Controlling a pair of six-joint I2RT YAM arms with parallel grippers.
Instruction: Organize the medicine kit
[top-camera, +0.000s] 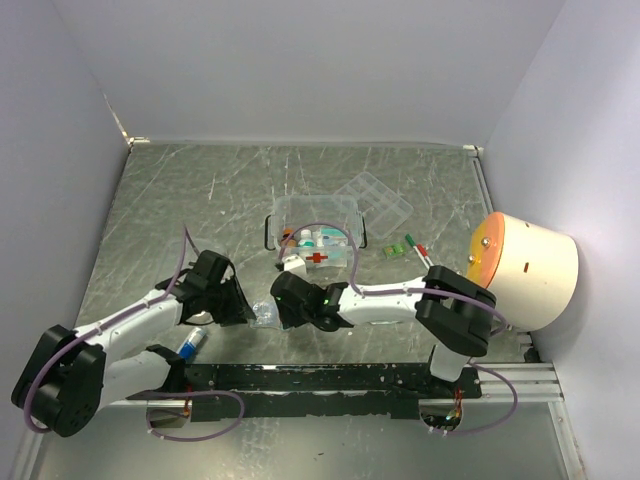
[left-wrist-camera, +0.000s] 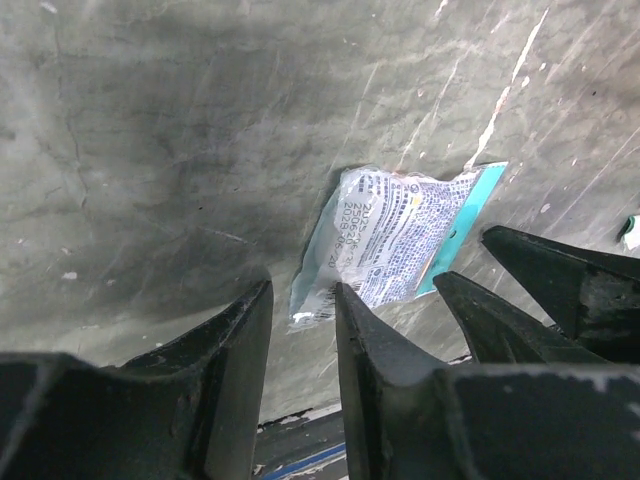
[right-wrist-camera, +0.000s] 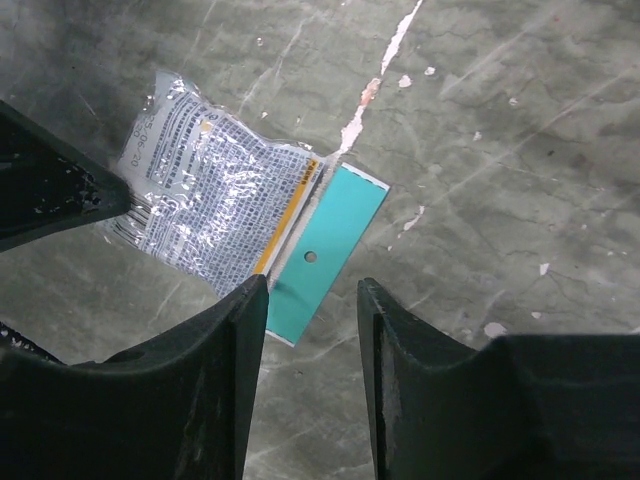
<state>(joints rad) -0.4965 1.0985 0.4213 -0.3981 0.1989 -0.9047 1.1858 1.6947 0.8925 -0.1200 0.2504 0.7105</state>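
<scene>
We count one medicine kit (top-camera: 318, 240), mid-table beyond both arms, with one compartmented tray (top-camera: 378, 203) just behind it. One printed sachet (right-wrist-camera: 210, 195) lies flat. Left gripper (left-wrist-camera: 300, 300) and right gripper (right-wrist-camera: 312, 290) are at opposite sachet ends, jaws parted.

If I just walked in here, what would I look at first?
Both arms meet over a small crinkly packet lying on the table near the front. The left gripper is at its white end and the right gripper at its teal end, both open. Just behind sits the medicine kit with its red cross, and at the far right a big cream drum with an orange face.
</scene>
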